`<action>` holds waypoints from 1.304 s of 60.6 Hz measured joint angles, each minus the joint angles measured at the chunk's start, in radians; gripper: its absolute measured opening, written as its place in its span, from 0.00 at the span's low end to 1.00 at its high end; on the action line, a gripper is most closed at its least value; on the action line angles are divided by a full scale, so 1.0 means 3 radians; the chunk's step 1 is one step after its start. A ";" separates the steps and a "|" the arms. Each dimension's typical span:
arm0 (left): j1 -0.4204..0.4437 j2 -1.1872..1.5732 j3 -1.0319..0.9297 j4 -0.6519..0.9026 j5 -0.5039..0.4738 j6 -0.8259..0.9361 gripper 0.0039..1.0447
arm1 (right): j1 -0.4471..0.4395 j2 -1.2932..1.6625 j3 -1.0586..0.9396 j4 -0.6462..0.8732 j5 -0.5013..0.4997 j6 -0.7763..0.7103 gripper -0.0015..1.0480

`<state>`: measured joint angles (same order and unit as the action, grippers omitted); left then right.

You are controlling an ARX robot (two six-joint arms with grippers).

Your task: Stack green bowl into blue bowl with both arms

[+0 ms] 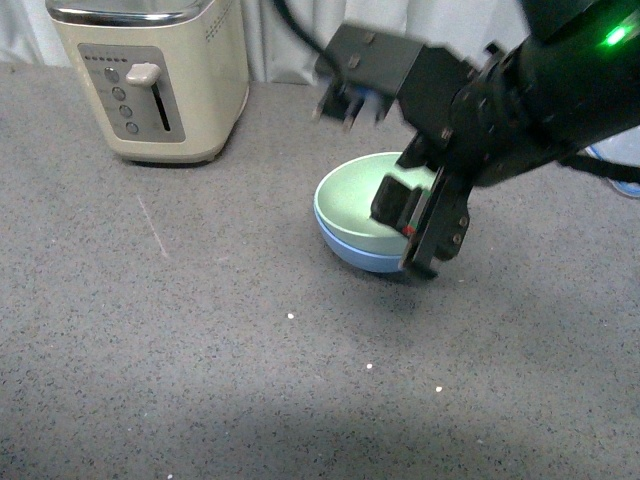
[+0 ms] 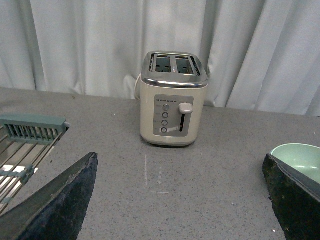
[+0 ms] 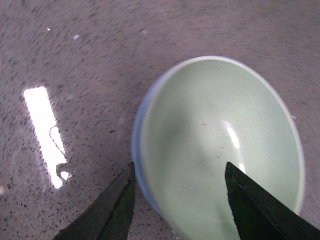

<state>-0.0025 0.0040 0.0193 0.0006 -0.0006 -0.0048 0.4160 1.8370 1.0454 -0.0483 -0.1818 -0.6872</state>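
A: Starting nearest the camera, the right gripper (image 1: 420, 225) straddles the rim of the green bowl (image 1: 355, 205), one finger inside and one outside. Is it clenched?

B: The right wrist view shows its two fingers (image 3: 112, 207) spread, with the rim running between them and daylight on either side, so it reads as released. The green bowl sits nested in the blue bowl (image 1: 365, 258), only a thin blue edge showing below and to one side.

A: So the stacking looks done. What makes the step good from here?

B: Probably a clean withdrawal: the gripper should rise straight up off the rim before swinging away, since a sideways pull could catch the rim and tip or drag the pair.

A: And the left gripper (image 2: 180, 200)?

B: Its fingers stand wide apart in the left wrist view, holding nothing, with the green bowl's rim just beside one of them. It faces the toaster (image 1: 150, 75), which stands beyond the bowls and to their left, well apart, in front of the curtain (image 2: 90, 45).
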 joint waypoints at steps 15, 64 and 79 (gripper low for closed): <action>0.0000 0.0000 0.0000 0.0000 0.0001 0.0000 0.94 | -0.0394 -0.1024 -0.0669 0.0408 0.0505 0.1724 0.92; 0.0000 -0.0003 0.0000 0.0000 -0.0003 0.0000 0.94 | -0.1071 -0.2639 -0.3237 0.3357 0.0924 0.2327 0.28; 0.0000 -0.0003 0.0000 0.0000 -0.0003 0.0001 0.94 | -0.1371 -0.3302 -0.3389 0.2837 0.0628 0.2294 0.01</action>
<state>-0.0025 0.0032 0.0193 0.0006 -0.0013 -0.0044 0.0048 0.8463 0.0288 0.8028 0.0067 0.0010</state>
